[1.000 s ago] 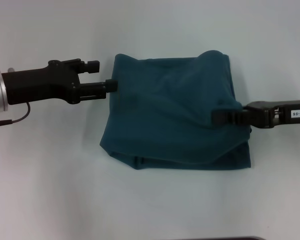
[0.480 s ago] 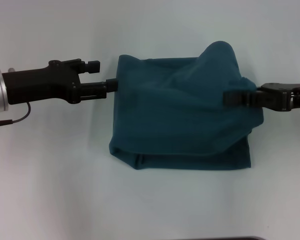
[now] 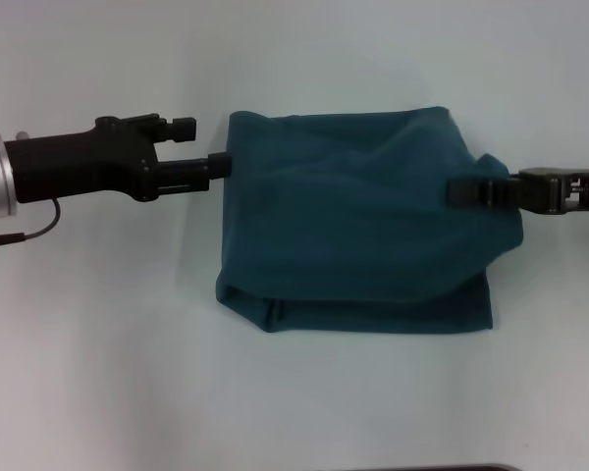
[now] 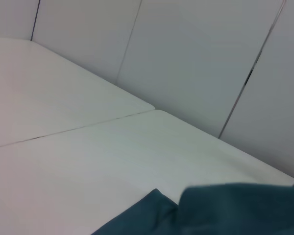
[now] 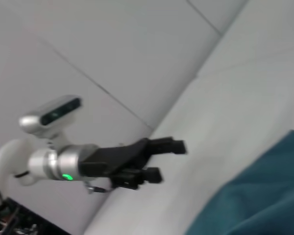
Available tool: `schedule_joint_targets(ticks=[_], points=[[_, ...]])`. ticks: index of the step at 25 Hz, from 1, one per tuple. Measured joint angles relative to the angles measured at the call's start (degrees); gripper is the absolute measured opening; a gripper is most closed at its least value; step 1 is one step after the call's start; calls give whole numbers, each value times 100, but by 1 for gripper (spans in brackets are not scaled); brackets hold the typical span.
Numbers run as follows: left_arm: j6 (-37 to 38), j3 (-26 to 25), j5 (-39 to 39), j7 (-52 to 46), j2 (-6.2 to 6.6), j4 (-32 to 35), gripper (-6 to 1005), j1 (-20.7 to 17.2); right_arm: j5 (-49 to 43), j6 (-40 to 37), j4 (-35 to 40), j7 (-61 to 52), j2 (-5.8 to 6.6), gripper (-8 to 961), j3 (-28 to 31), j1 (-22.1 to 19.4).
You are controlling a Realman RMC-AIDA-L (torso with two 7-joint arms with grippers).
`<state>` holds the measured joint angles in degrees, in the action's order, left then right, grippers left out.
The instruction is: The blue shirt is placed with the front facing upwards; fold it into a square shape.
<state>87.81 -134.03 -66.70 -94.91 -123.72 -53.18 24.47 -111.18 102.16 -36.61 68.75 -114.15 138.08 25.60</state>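
We are working on a plain white table, and the blue shirt lies on its middle, already doubled into a rough rectangle with no sleeves, collar or lettering showing on the upper face. Its far edge runs fairly straight; its near edge shows a lower layer peeking out below the top one, and the right side bulges outward rather than lying square.

We judge the cloth to be light, soft and limp: it drapes, wrinkles across the top layer and will sag wherever it is not held. It should not slip much on the table, but stacked layers can slide over each other, so a grip ought to catch all the layers at an edge or corner, not the loose middle.

The left gripper sits at the shirt's far left corner with its fingers spread; its lower finger hovers near the shirt's left edge, while the upper one stands clear, so it is pinching nothing. The right wrist view shows it the same way, parted over bare table.

The right gripper reaches in from the right, over the shirt's bulging right edge. It is pinching the cloth, not merely resting above it. For squaring up, we have hold of the right side there.
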Motion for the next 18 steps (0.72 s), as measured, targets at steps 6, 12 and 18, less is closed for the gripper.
schedule_joint_targets(ticks=[6, 12, 18], points=[[-51, 7, 7, 0, 7, 5, 794, 13, -242, -445, 211, -239, 26, 57, 31, -65], [-54, 9, 21, 3, 8, 0, 794, 14, -261, -660, 380, -354, 81, 95, 111, -231], [-54, 8, 26, 36, 8, 7, 794, 13, -330, -847, 381, -728, 200, 323, 194, -479]])
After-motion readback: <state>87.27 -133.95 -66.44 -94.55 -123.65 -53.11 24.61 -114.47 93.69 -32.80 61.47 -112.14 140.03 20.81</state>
